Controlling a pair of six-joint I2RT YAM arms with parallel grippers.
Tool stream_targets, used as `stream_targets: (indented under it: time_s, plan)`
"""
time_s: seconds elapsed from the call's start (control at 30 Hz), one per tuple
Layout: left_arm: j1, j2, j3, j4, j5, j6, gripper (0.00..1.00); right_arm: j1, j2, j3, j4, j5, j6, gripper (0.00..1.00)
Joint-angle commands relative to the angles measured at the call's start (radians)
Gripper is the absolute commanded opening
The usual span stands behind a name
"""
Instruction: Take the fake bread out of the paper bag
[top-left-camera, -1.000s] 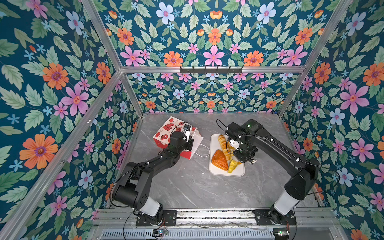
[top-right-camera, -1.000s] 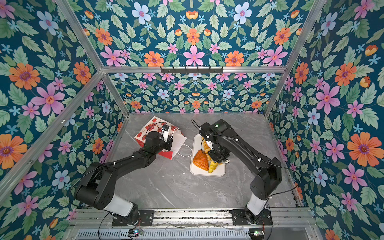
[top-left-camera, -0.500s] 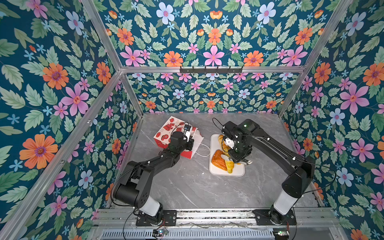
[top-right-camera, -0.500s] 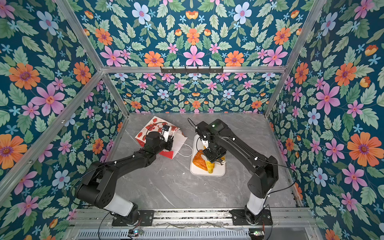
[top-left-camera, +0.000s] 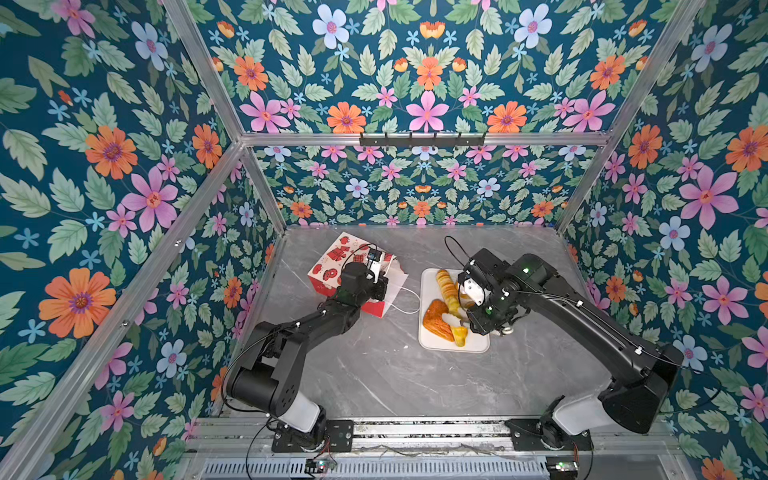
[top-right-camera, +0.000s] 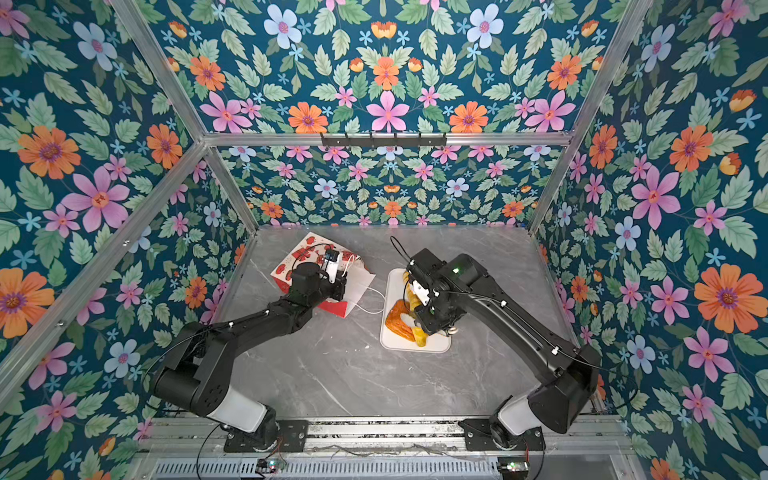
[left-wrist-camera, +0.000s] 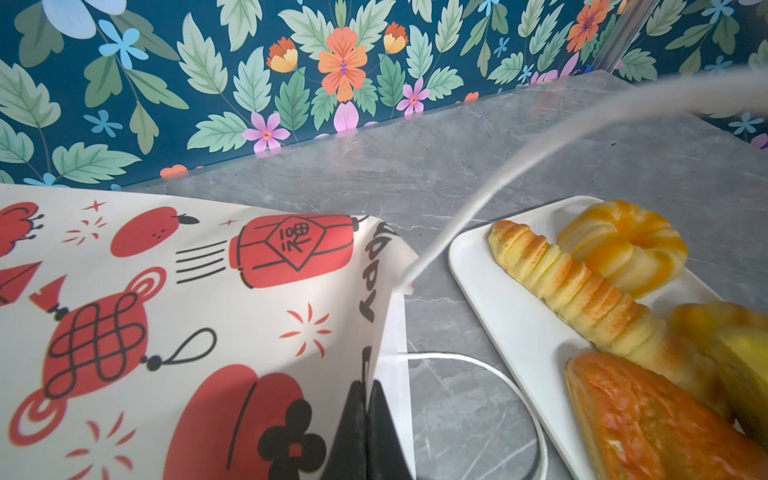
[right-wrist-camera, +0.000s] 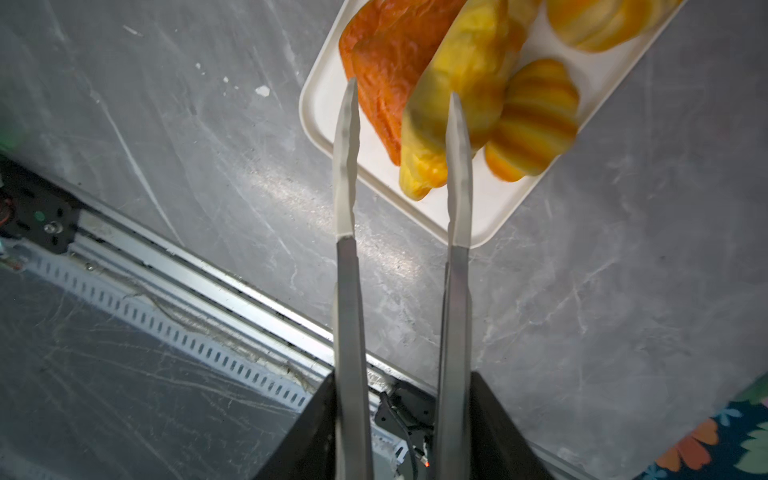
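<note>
Fake bread (top-left-camera: 446, 309) piled on white tray (top-left-camera: 428, 340), tabletop (top-left-camera: 374, 374): long twist, ring, orange triangle puff, yellow pastry, striped bun. Paper bag (left-wrist-camera: 174, 316) lies beside tray, rim pinched in closed jaws of left gripper (left-wrist-camera: 366, 419). Right gripper (right-wrist-camera: 401, 166) jaws apart, empty, above yellow pastry. Bag interior hidden; cannot tell whether any remain. Judged mostly done.

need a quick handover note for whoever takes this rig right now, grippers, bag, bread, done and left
Left gripper: shut on the paper bag, pinching its rim; the bag lies on its side on the table.
Right gripper: open, empty, tong-like fingers over the tray.
Fake bread: at least five pieces on the tray.
Done: those pieces are out.
Left: the bag's inside is not visible; check it for more bread.
</note>
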Motion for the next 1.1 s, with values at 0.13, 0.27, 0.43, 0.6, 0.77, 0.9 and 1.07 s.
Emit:
stream_targets:
  time_s: [0.13, 0.27, 0.43, 0.6, 0.77, 0.9, 1.07]
  plan:
    - [0.000, 0.000, 0.012, 0.008, 0.013, 0.000, 0.00, 0.000, -0.023, -0.164, 0.048, -0.150, 0.066, 0.44]
    - [0.000, 0.001, 0.012, 0.008, 0.018, -0.004, 0.00, 0.001, -0.058, -0.204, 0.080, -0.139, 0.097, 0.43]
    - [0.000, -0.001, 0.013, 0.006, 0.023, -0.006, 0.00, 0.001, -0.066, -0.230, 0.089, -0.107, 0.110, 0.43]
    - [0.000, -0.002, 0.012, 0.005, 0.025, -0.006, 0.00, -0.011, -0.051, -0.235, 0.049, -0.037, 0.122, 0.43]
    - [0.000, -0.005, 0.013, 0.003, 0.023, -0.005, 0.00, -0.038, -0.056, -0.240, 0.053, 0.008, 0.129, 0.43]
    - [-0.001, -0.008, 0.014, -0.001, 0.022, -0.003, 0.00, -0.037, -0.056, -0.227, 0.055, -0.004, 0.122, 0.42]
    - [0.000, -0.008, 0.019, -0.006, 0.021, -0.002, 0.00, -0.037, -0.074, -0.207, 0.068, -0.058, 0.101, 0.42]
